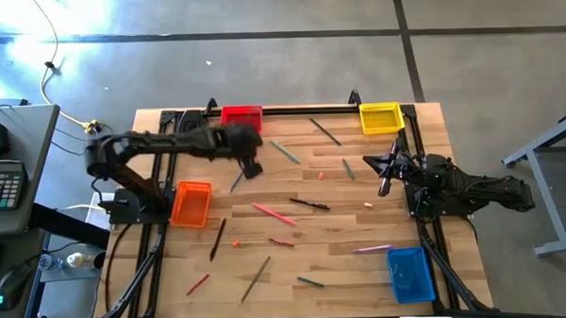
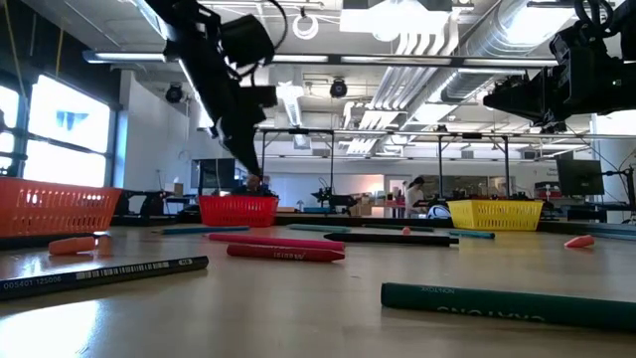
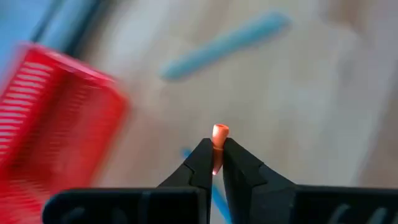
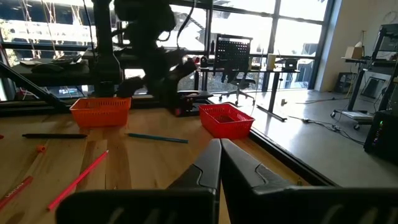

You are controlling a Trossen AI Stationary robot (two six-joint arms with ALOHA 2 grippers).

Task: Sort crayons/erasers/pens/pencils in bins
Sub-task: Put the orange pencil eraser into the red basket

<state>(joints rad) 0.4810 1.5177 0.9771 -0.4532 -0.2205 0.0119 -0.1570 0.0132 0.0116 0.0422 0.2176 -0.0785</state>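
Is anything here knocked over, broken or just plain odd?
Nothing looks broken or tipped. The red bin, yellow bin, orange bin and blue bin all sit upright. The mess is simply unsorted sticks strewn over the table. The left gripper pinches a tiny orange eraser.

The worktop (image 1: 361, 222) is pale, matt wood planks. The red bin (image 4: 227, 119) is slotted plastic mesh. The left claw (image 3: 215, 163) looks matt black.
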